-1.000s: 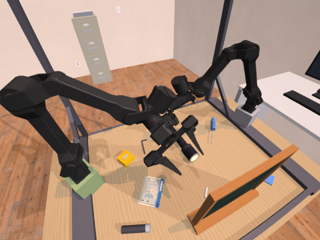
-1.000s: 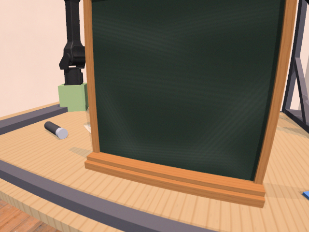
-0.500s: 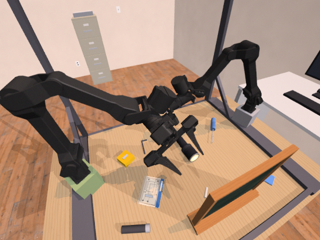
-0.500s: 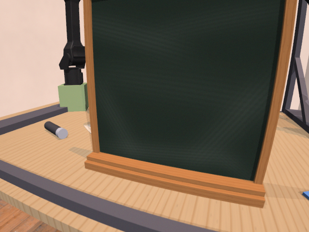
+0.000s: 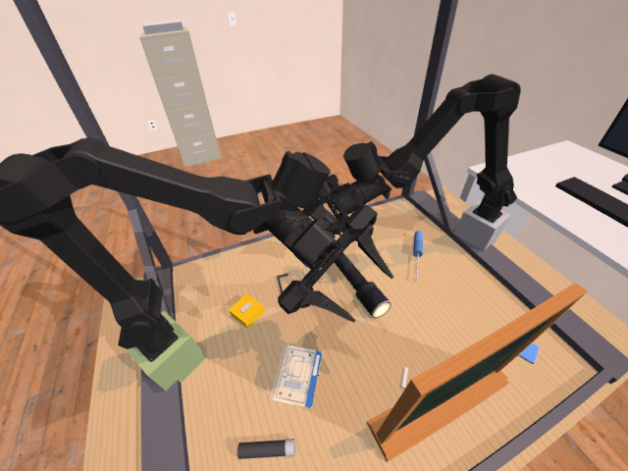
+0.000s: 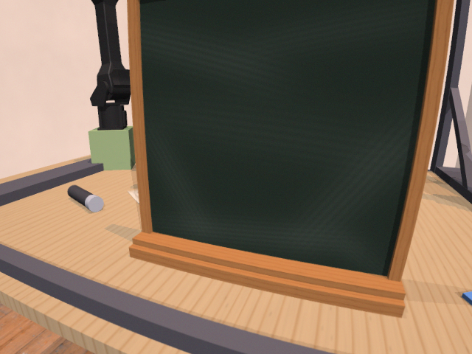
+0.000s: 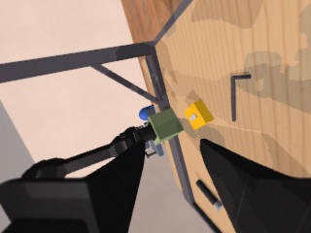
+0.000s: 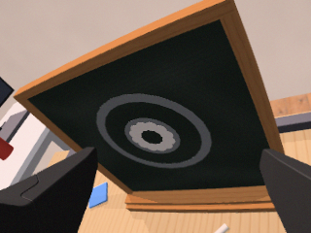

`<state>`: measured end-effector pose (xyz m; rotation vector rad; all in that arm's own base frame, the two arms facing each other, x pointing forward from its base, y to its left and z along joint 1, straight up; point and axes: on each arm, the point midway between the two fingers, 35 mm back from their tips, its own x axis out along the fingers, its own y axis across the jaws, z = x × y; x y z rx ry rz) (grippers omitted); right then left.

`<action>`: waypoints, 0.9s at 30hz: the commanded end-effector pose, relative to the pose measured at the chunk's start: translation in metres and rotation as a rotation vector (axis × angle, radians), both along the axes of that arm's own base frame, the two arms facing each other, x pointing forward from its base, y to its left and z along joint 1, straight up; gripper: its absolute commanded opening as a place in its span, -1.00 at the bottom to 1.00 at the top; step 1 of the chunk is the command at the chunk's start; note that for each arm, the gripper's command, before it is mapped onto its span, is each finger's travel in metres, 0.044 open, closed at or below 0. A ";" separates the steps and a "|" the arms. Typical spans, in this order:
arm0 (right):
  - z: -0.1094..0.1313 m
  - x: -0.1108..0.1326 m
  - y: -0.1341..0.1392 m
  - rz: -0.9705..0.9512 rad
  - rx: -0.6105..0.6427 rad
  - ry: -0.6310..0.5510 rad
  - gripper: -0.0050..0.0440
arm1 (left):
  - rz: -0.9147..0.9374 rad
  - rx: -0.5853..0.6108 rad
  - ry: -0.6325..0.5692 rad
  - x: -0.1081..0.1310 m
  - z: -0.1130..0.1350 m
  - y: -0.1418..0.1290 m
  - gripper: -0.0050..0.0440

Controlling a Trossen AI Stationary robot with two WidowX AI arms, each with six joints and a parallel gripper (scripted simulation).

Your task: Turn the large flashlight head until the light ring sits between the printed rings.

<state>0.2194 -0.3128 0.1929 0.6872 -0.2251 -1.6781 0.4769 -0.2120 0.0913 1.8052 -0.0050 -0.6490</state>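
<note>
Board's (image 5: 489,337) (image 6: 282,133) (image 8: 219,73) standing, but the light dots (image 8: 167,142) still sit inside the inner ring (image 8: 127,131), so flashlight (image 5: 372,294) twisting, then backing off, remains; my right gripper's (image 5: 372,298) (image 8: 180,154) wide open nearby, empty, left gripper (image 5: 328,215) (image 7: 174,145) holding the flashlight.
</note>
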 end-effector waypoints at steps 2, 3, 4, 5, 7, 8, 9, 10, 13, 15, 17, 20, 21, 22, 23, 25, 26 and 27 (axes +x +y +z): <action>0.021 0.011 0.023 0.139 -0.005 0.006 0.78 | 0.084 -0.149 -0.026 -0.002 0.047 0.021 0.17; 0.021 0.011 0.023 0.139 -0.005 0.006 0.78 | 0.084 -0.149 -0.026 -0.002 0.047 0.021 0.17; 0.021 0.011 0.023 0.139 -0.005 0.006 0.78 | 0.084 -0.149 -0.026 -0.002 0.047 0.021 0.17; 0.025 0.014 0.028 0.173 -0.006 0.010 0.78 | 0.104 -0.183 -0.024 -0.003 0.053 0.026 0.17; 0.031 0.019 0.038 0.236 -0.006 0.022 0.78 | 0.140 -0.246 -0.018 -0.005 0.064 0.035 0.17; 0.033 0.021 0.043 0.270 -0.005 0.030 0.78 | 0.156 -0.276 -0.018 -0.007 0.070 0.039 0.17; 0.036 0.023 0.049 0.301 -0.007 0.034 0.78 | 0.173 -0.306 -0.016 -0.009 0.075 0.044 0.17; 0.039 0.025 0.054 0.332 -0.010 0.038 0.78 | 0.189 -0.337 -0.015 -0.010 0.081 0.048 0.17; 0.050 0.031 0.070 0.426 -0.024 0.049 0.78 | 0.237 -0.432 -0.016 -0.015 0.098 0.062 0.17; 0.056 0.033 0.081 0.490 -0.034 0.059 0.78 | 0.267 -0.496 -0.015 -0.020 0.108 0.070 0.17; 0.062 0.036 0.093 0.554 -0.046 0.069 0.78 | 0.296 -0.560 -0.012 -0.025 0.118 0.079 0.17; 0.068 0.037 0.105 0.620 -0.062 0.078 0.78 | 0.326 -0.625 -0.011 -0.030 0.128 0.088 0.17; 0.068 0.037 0.105 0.620 -0.062 0.078 0.78 | 0.326 -0.625 -0.011 -0.030 0.128 0.088 0.17; 0.070 0.038 0.111 0.654 -0.070 0.083 0.78 | 0.340 -0.659 -0.011 -0.033 0.132 0.093 0.17; 0.073 0.039 0.117 0.687 -0.080 0.088 0.78 | 0.354 -0.692 -0.011 -0.035 0.137 0.097 0.17; 0.077 0.040 0.130 0.756 -0.096 0.103 0.78 | 0.385 -0.757 -0.007 -0.041 0.144 0.107 0.17; 0.080 0.040 0.136 0.789 -0.107 0.108 0.78 | 0.398 -0.791 -0.007 -0.044 0.148 0.111 0.17; 0.082 0.040 0.143 0.822 -0.118 0.112 0.78 | 0.411 -0.824 -0.008 -0.048 0.153 0.115 0.17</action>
